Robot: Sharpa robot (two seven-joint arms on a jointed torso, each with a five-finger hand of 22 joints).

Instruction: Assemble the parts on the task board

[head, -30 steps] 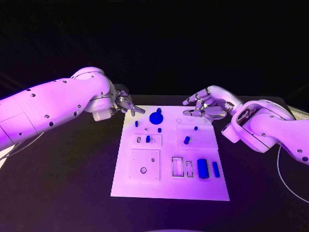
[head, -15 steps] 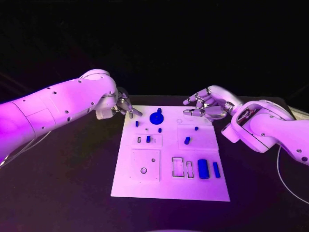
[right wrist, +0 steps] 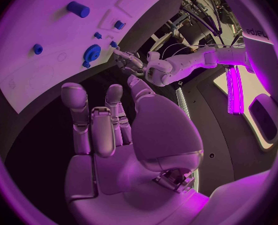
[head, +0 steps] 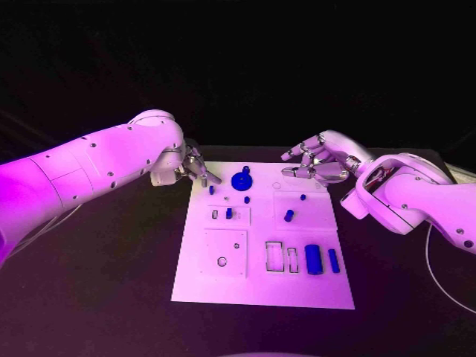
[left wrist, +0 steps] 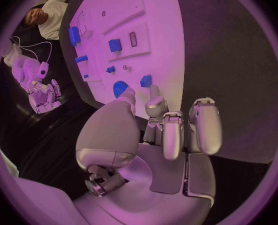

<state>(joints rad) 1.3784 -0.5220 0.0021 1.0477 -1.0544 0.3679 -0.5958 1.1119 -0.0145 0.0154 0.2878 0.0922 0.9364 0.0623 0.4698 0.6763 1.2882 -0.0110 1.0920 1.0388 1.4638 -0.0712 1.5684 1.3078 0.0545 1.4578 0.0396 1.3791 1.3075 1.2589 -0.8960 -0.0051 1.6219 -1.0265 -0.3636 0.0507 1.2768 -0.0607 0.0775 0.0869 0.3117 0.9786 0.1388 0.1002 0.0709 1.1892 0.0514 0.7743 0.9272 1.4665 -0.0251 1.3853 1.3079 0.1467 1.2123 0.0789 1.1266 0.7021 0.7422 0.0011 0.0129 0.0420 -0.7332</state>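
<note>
The left hand [head: 189,168] hovers at the far left corner of the task board [head: 262,286], fingers loosely curled and holding nothing, its fingertips [left wrist: 154,91] just short of a small blue peg [head: 211,190] and near the round blue gear [head: 240,179]. To do this step well, it should come down straight on the peg and pinch it low between thumb and one finger, keeping clear of the gear so nothing is nudged. Farther along the board lie other blue parts: a short peg [head: 288,216] mid-board and a larger cylinder [head: 313,259] beside a slim bar [head: 332,259] towards the near edge. The right hand [head: 322,162] hangs over the far right corner, fingers apart and empty; it is best kept off the board on the black desk [head: 109,297] side until the left has its grip
</note>
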